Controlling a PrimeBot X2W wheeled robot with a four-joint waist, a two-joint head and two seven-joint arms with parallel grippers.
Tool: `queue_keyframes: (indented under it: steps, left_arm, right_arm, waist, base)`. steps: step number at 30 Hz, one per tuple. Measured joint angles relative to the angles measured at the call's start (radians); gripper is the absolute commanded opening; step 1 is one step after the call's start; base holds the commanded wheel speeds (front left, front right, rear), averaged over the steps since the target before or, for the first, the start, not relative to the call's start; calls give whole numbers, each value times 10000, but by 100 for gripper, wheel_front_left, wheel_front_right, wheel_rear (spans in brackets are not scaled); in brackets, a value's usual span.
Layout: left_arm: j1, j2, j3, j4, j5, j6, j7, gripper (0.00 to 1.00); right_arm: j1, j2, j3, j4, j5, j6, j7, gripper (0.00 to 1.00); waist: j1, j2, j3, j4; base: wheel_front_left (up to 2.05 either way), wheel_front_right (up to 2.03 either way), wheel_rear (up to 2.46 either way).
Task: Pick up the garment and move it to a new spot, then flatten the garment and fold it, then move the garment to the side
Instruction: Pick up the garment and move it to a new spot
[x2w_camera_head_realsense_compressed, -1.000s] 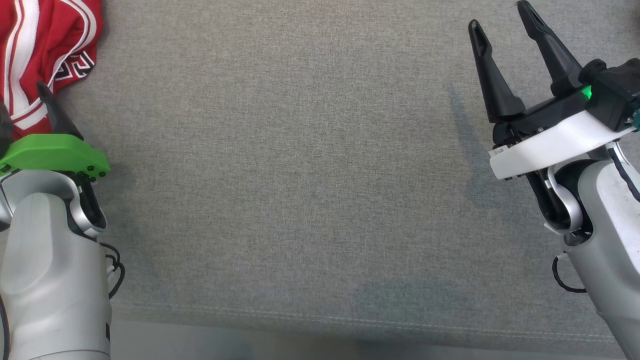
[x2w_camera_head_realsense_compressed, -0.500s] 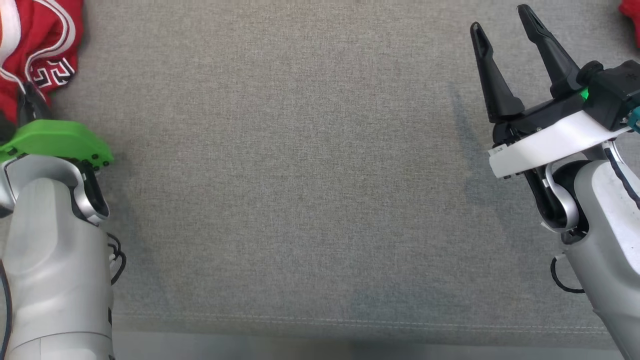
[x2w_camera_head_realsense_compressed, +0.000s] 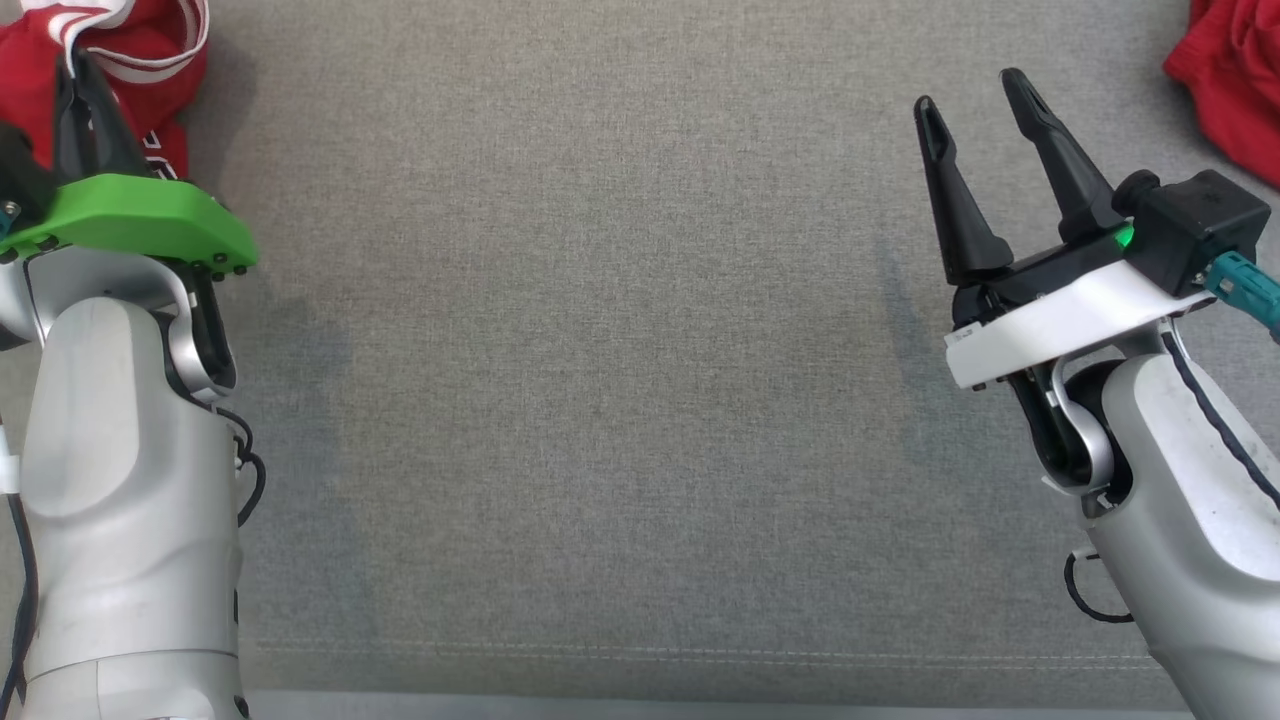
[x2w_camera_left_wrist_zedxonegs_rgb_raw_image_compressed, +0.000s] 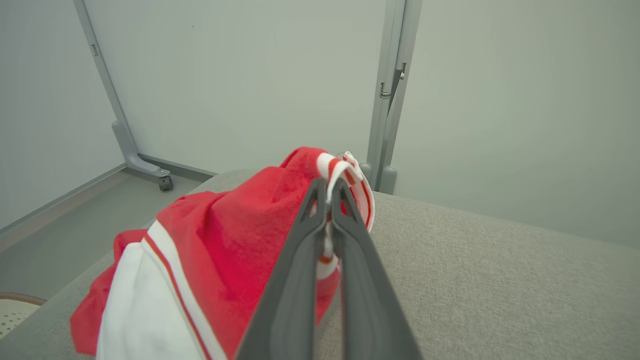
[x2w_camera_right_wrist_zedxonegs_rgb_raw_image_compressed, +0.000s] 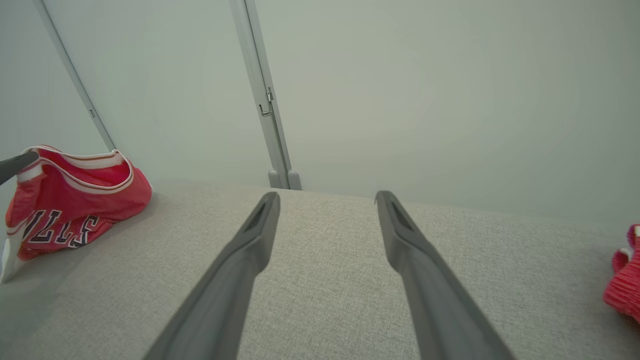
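The garment (x2w_camera_head_realsense_compressed: 150, 60) is a red jersey with white trim and dark lettering, bunched at the far left of the grey cushioned surface (x2w_camera_head_realsense_compressed: 600, 350). My left gripper (x2w_camera_head_realsense_compressed: 72, 65) is shut on its striped edge. In the left wrist view the two fingers meet at the tips (x2w_camera_left_wrist_zedxonegs_rgb_raw_image_compressed: 327, 189) with the trim pinched between them, and the garment (x2w_camera_left_wrist_zedxonegs_rgb_raw_image_compressed: 240, 235) hangs below. The right wrist view shows the garment (x2w_camera_right_wrist_zedxonegs_rgb_raw_image_compressed: 75, 200) lifted into a peak at its left. My right gripper (x2w_camera_head_realsense_compressed: 968, 92) hovers open over bare fabric at the right, nothing between its fingers (x2w_camera_right_wrist_zedxonegs_rgb_raw_image_compressed: 250, 240).
A second red cloth (x2w_camera_head_realsense_compressed: 1235, 90) lies at the far right corner, also in the right wrist view (x2w_camera_right_wrist_zedxonegs_rgb_raw_image_compressed: 625, 280). The surface's front seam (x2w_camera_head_realsense_compressed: 640, 655) runs along the bottom. Pale wall panels and a grey post (x2w_camera_left_wrist_zedxonegs_rgb_raw_image_compressed: 390, 95) stand behind; floor drops off at the left (x2w_camera_left_wrist_zedxonegs_rgb_raw_image_compressed: 60, 225).
My left gripper went from open to shut on the garment's striped edge and has raised it. The head view itself has shifted; the right gripper stays open.
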Motion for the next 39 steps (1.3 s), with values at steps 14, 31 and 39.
queue_keyframes:
  steps: [14, 31, 39]
  left_arm:
    - [-550, -61, -1039, -125, -1011, -1212, 0, 0]
    - [-2816, -58, -2688, -1087, -6562, -965, 566, 0]
    - [-3408, -58, -3177, -1695, -7917, -111, 209, 0]
  right_arm:
    - [637, 606, 217, 807, 387, 33, -393, 100]
    - [842, 1369, 840, 1421, 510, 343, -552, 100]
    - [872, 1565, 1026, 1785, 550, 441, -570, 100]
  waist:
    - [0, 0, -1247, -678]
    - [0, 0, -2277, -2377]
    - [0, 0, -2615, -3325]
  base:
    - [0, 0, 0]
    - [0, 0, 0]
    - [0, 0, 0]
